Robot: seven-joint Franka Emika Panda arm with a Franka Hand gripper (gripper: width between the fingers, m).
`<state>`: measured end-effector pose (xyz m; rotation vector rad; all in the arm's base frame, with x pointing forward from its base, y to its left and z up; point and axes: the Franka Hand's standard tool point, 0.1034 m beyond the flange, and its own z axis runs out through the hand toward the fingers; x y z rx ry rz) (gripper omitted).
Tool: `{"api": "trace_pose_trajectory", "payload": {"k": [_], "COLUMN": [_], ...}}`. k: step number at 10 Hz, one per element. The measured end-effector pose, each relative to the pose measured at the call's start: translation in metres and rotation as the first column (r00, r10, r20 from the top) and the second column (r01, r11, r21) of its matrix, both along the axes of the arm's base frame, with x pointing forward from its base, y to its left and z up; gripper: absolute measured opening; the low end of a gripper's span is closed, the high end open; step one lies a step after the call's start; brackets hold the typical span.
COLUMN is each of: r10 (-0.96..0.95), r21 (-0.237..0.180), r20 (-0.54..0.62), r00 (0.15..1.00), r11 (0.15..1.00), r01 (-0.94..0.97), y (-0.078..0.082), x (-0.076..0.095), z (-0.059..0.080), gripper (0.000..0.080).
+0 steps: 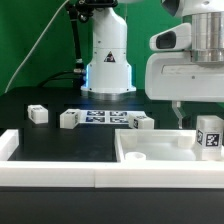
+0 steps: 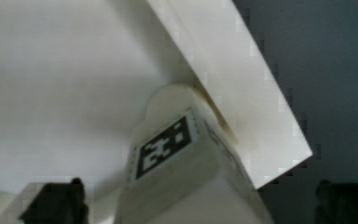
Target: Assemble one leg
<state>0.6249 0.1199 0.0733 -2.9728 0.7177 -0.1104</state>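
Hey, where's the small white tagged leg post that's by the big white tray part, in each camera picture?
Exterior view: the small white plastic leg post stands at that view's far right, under the tool, at the large flat white tray part.
Wrist view: it fills the lower centre, tag facing the camera.
Shared landmark: the leg's black-and-white tag and the tray part's white edge.

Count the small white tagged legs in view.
4. Three lie loose on the black table: leg one, leg two, leg three. The fourth leg stands upright under the gripper. Others may be hidden.
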Motion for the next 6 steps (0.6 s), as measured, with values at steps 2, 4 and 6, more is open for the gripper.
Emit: {"api": "trace_pose_trajectory", "payload": {"k": [2, 4, 6], "r10": [0.169, 0.343, 0.451], "r21": [-0.018, -0.053, -0.068], "r20": [0.007, 0.012, 0.011], "r00": [0.986, 0.939, 0.893], "r11": [0.985, 0.938, 0.891], "r01": [-0.169, -0.342, -0.449], "y": [-0.0032, -0.0025, -0.0042], "x": [0.0001, 0.0, 0.0003], "z": [-0.0004, -0.0007, -0.0007], "gripper": [0.0649, 0.0649, 0.0645]}}
